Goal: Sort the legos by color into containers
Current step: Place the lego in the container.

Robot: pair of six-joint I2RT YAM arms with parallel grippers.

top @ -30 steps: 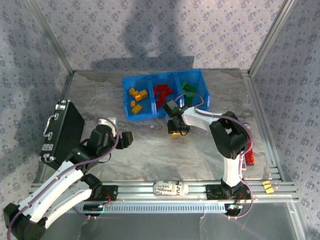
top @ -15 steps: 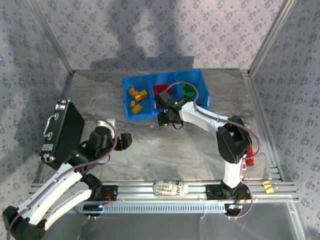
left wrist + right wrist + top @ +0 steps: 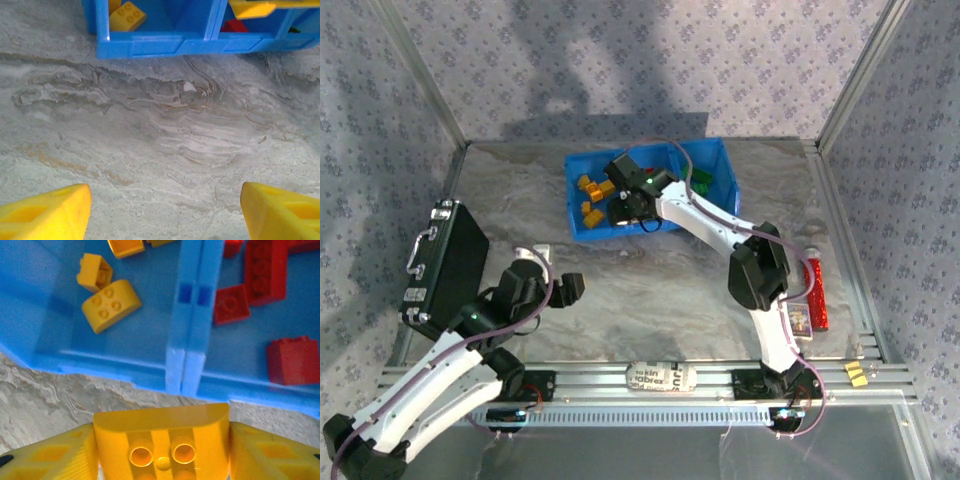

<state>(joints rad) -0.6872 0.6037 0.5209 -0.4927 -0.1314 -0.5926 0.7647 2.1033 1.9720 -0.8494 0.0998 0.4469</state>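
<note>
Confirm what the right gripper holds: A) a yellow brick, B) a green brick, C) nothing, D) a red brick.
A: the right wrist view shows a yellow brick clamped in the right gripper, one finger pressed against each side of it.

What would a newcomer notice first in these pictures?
The bright blue bin at the far middle of the table, its compartments holding yellow, red and green legos. Next, the right gripper near its front wall, shut on a yellow brick. A black case sits at the left edge.
</note>
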